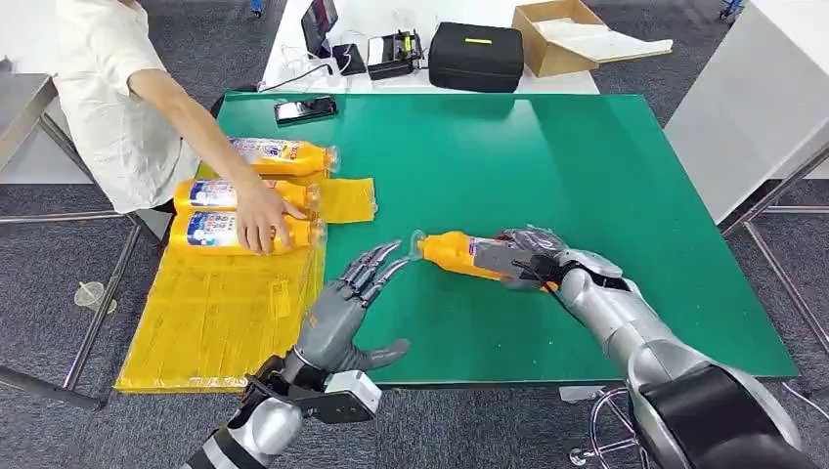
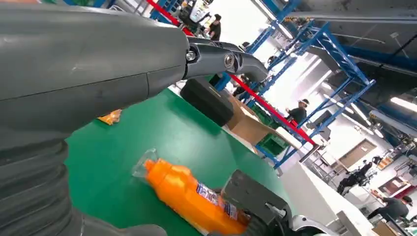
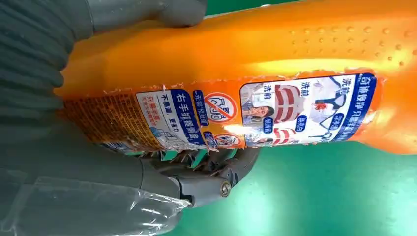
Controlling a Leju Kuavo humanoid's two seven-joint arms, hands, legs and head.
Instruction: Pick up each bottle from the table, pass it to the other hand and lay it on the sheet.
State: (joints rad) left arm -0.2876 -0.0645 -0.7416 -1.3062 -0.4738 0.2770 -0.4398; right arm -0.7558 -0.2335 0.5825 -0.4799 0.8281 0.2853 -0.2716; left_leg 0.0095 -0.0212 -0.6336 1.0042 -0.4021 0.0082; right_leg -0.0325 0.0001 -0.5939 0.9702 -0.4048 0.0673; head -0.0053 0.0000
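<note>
Green table [image 1: 547,166] fills my head view, yellow sheet [image 1: 220,313] along its left edge. My right robot hand [image 1: 528,259] clamps the orange bottle [image 1: 455,254] over the table; left robot hand [image 1: 342,313], fingers spread and holding nothing, waits just beside its cap.

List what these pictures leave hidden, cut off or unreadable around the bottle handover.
- Head view: the rear of the held bottle is covered by the right robot hand.
- Right wrist view: the bottle's cap end is cut off by the picture edge; the small label print is too fine to read.
- Left wrist view: the left robot hand blocks much of the table.
- Head view: a person's hand hides part of the nearest bottle on the sheet.
</note>
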